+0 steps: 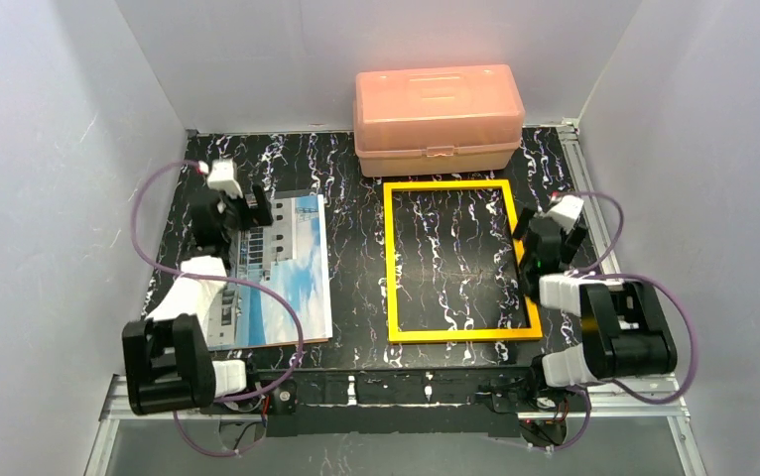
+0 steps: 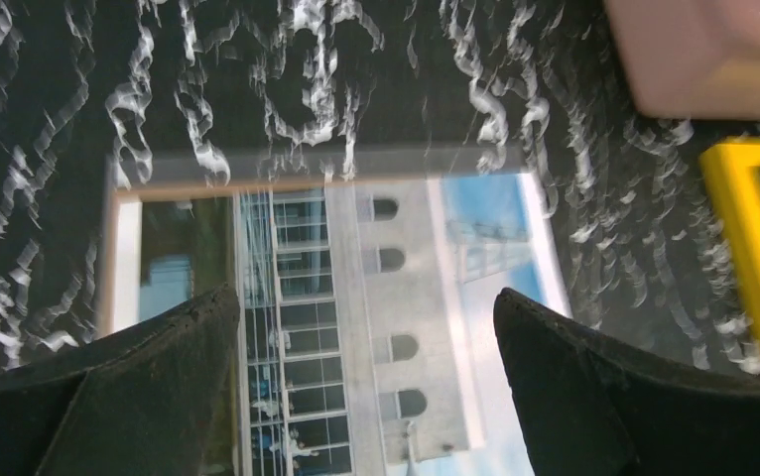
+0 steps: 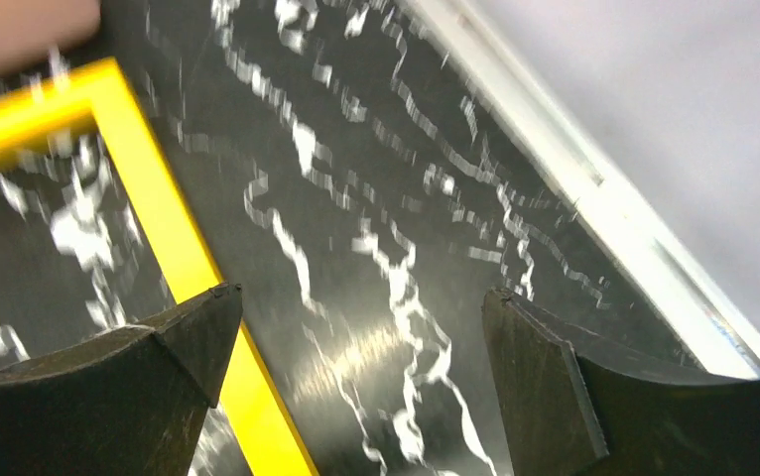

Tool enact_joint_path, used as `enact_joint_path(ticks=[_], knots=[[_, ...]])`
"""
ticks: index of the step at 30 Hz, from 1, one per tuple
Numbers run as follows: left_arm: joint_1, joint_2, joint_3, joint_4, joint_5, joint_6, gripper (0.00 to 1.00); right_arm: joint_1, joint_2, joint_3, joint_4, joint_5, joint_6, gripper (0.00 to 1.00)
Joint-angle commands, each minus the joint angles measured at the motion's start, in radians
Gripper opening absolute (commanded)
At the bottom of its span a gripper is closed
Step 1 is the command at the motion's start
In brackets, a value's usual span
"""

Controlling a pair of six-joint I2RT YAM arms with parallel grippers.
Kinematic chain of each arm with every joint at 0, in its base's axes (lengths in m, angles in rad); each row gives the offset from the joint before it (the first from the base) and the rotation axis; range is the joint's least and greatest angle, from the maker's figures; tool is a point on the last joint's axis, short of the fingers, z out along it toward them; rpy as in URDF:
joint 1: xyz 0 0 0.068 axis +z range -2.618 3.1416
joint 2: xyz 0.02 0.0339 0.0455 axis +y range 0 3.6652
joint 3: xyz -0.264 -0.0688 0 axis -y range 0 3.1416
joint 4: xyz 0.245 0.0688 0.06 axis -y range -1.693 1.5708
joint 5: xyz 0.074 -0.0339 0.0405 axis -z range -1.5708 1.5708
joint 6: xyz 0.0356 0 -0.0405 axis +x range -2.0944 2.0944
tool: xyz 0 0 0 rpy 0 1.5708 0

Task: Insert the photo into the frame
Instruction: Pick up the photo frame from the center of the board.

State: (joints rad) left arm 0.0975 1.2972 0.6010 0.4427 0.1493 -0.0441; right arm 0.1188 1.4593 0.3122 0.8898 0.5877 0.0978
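Observation:
The photo, a print of blue sky and a white building, lies flat on the left of the black marbled table. My left gripper hovers open over its far left corner; the left wrist view has the photo between the spread fingertips. The frame, a yellow rectangle with the table showing through it, lies right of centre. My right gripper is open just beyond the frame's right side; in the right wrist view the yellow border runs under the left fingertip.
A salmon-pink plastic box stands at the back, just behind the frame's far edge. Grey walls close in left, right and behind. A metal rail runs along the table's right edge. Purple cables loop from both arms.

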Motion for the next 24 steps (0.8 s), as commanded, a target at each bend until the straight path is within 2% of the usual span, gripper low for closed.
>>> enact_joint_path(ticks=[1, 3, 7, 8, 9, 11, 13, 15, 18, 21, 24], knots=[[0.039, -0.104, 0.297, -0.641, 0.106, -0.003, 0.98, -0.029, -0.113, 0.325, -0.671, 0.170, 0.334, 0.99], [0.055, -0.084, 0.428, -0.827, 0.141, -0.030, 0.99, -0.037, -0.107, 0.405, -0.841, 0.080, 0.524, 0.99], [0.068, -0.017, 0.637, -1.111, 0.162, -0.002, 0.98, -0.043, -0.194, 0.386, -0.823, -0.338, 0.499, 0.99], [0.070, -0.010, 0.664, -1.156, 0.158, 0.007, 0.98, -0.025, -0.230, 0.369, -0.819, -0.389, 0.489, 0.99], [0.074, -0.008, 0.678, -1.183, 0.154, 0.010, 0.98, 0.013, -0.265, 0.369, -0.849, -0.383, 0.477, 0.99], [0.088, -0.005, 0.692, -1.227, 0.150, 0.013, 0.98, 0.162, -0.306, 0.413, -0.970, -0.277, 0.428, 0.99], [0.103, 0.001, 0.709, -1.274, 0.155, 0.018, 0.98, 0.348, -0.302, 0.474, -1.084, -0.125, 0.413, 0.99], [0.119, 0.009, 0.731, -1.321, 0.139, 0.020, 0.98, 0.493, -0.260, 0.534, -1.185, -0.040, 0.437, 0.99], [0.145, 0.022, 0.779, -1.405, 0.134, 0.029, 0.98, 0.685, -0.143, 0.645, -1.266, 0.054, 0.462, 0.99], [0.166, 0.021, 0.804, -1.454, 0.112, 0.039, 0.98, 0.845, 0.039, 0.775, -1.334, 0.111, 0.466, 0.99], [0.178, 0.014, 0.804, -1.481, 0.118, 0.069, 0.98, 0.932, 0.205, 0.893, -1.365, 0.139, 0.459, 0.95]])
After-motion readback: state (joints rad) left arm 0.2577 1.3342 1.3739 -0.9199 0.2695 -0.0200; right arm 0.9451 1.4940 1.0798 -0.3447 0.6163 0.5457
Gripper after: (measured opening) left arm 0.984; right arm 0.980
